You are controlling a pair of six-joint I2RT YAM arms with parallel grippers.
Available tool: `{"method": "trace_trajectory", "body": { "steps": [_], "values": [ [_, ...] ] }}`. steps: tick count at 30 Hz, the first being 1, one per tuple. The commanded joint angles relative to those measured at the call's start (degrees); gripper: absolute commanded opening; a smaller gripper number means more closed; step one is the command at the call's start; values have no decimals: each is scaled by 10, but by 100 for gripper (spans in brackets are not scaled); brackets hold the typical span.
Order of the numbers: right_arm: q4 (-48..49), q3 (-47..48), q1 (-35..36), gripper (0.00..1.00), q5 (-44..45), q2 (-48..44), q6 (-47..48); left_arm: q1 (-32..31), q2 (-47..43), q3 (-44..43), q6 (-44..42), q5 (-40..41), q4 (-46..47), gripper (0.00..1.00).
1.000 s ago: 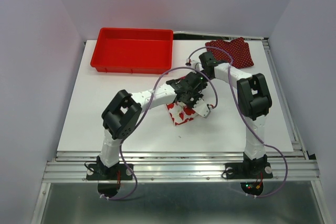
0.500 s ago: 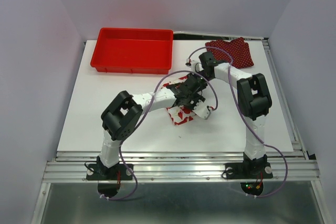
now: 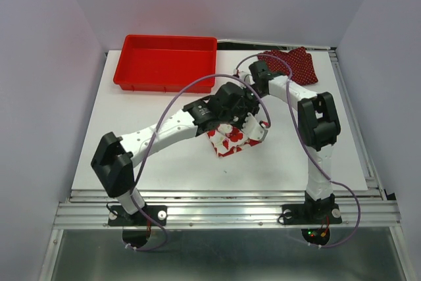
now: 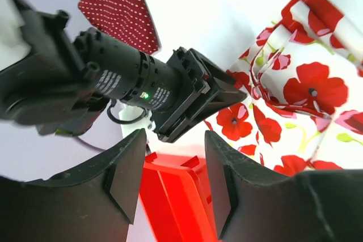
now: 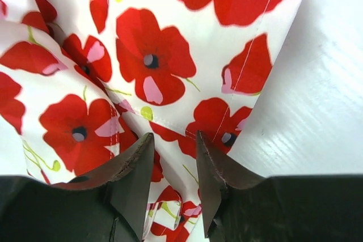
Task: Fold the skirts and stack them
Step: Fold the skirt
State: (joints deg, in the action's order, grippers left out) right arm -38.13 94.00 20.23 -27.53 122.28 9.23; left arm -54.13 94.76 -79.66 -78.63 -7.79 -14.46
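White red-flowered cloth skirt point(image 3: 229, 141) was part-folded; dark-red dotted cloth skirt point(image 3: 296, 62) was folded, unstacked. Left fingers point(image 4: 127, 179) were parted, empty; right fingers point(image 5: 133, 179): grip couldn't be told.

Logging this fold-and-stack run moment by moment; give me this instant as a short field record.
skirt in work: white cloth skirt with red flowers, bunched, mid-table
other skirt: dark red polka-dot cloth skirt, far right corner, away from both hands
tray: red plastic tray, far left
left hand: open, holding nothing, over the flowered skirt's far edge
right hand: down on the flowered skirt, grip unclear
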Motion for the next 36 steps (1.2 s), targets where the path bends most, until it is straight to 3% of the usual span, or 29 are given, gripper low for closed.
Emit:
{"method": "trace_trajectory", "body": {
  "steps": [1, 7, 13, 18, 22, 24, 27, 36],
  "values": [
    [-1, 41, -4, 42, -3, -27, -6, 10, -64, -30, 71, -67, -78, 56],
    [-13, 70, -4, 43, 13, -48, -8, 85, -125, 58, 153, -166, -110, 44],
    [-30, 99, -9, 43, 27, -9, -3, 120, -128, 176, 126, -181, -31, 40],
    [-27, 98, -9, 43, 37, 16, -4, 131, -84, 188, 46, -178, -28, 43],
    [-27, 103, -9, 42, 42, 33, -5, 132, -63, 211, -27, -168, 5, 38],
    [-27, 104, -9, 42, 41, 40, -6, 132, -43, 210, -38, -165, 10, 33],
    [-25, 108, -9, 42, 39, 45, -8, 132, -17, 204, -42, -156, 25, 32],
    [-21, 105, -9, 41, 38, 52, -9, 132, 30, 189, -50, -137, 72, 36]
  ]
}}
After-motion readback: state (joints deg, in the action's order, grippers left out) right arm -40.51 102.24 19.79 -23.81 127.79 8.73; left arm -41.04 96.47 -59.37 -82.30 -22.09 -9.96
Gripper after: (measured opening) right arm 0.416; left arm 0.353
